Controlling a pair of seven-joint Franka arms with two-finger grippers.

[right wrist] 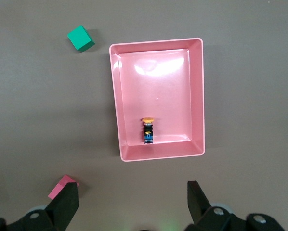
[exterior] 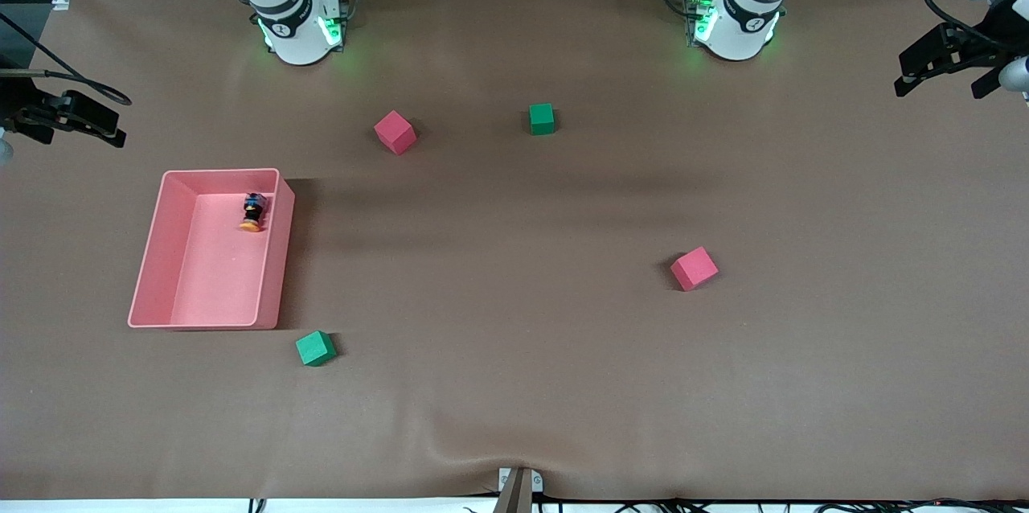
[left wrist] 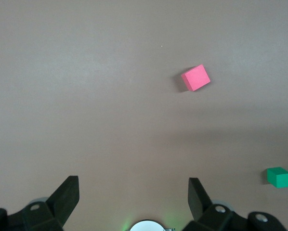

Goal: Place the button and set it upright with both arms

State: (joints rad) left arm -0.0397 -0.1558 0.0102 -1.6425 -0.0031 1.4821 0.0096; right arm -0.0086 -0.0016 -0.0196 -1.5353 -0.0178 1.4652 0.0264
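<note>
Brown table (exterior: 514,384) all around, and the button (exterior: 252,213) lies on its side inside the pink tray (exterior: 153,256), near the wall facing the arms. Right tool (right wrist: 132,204) hangs over the tray, spread wide and empty. Left tool (left wrist: 134,199) is up over bare table, also wide, holding nothing.

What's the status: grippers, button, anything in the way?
Left gripper and right gripper open, empty, raised. Button lying on its side in pink bin. Nothing on it; bin walls surround it.
</note>
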